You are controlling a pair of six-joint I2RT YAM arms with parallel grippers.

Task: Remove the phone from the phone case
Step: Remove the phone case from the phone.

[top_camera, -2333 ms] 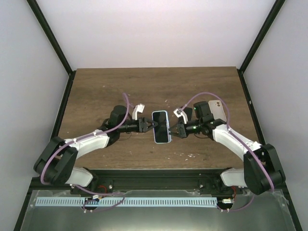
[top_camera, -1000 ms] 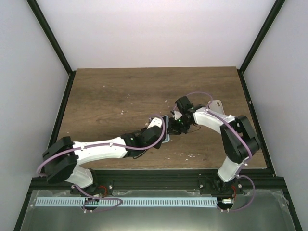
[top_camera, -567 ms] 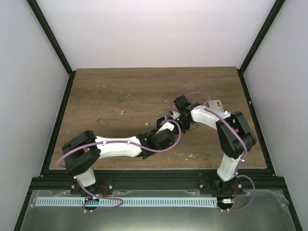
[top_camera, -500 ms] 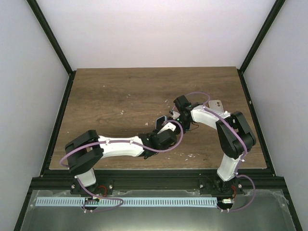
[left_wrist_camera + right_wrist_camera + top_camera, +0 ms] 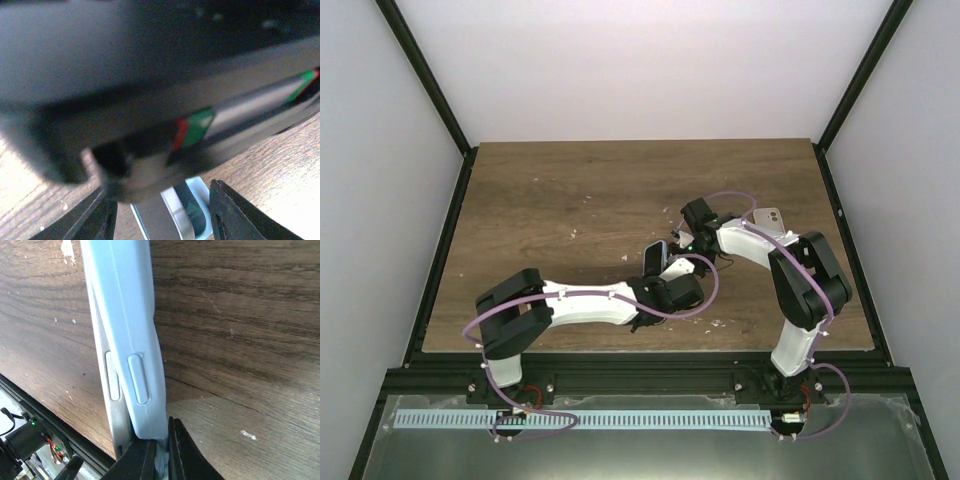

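Observation:
The phone point(image 5: 654, 260), in its light blue case, stands tilted up on one long edge near the table's middle. My right gripper point(image 5: 683, 245) is shut on the case's rim. In the right wrist view its fingertips point(image 5: 161, 452) pinch the blue case point(image 5: 131, 325), and the phone's silver side point(image 5: 111, 385) shows beside it, parted slightly from the case. My left gripper point(image 5: 661, 278) reaches in from below. In the left wrist view it is open point(image 5: 165, 220), its fingers on either side of the end of the phone and case point(image 5: 186, 212). A blurred dark arm part fills that view's top.
A second white phone point(image 5: 771, 217) lies at the back right, behind my right arm. My left arm stretches across the table's front toward the middle. Small white specks dot the wooden table point(image 5: 570, 190). The table's front edge shows in the right wrist view point(image 5: 35, 405).
My left arm has swung right and folded in under the phone. The phone, held up above the table earlier, now stands tilted on its edge. My right gripper keeps its hold.

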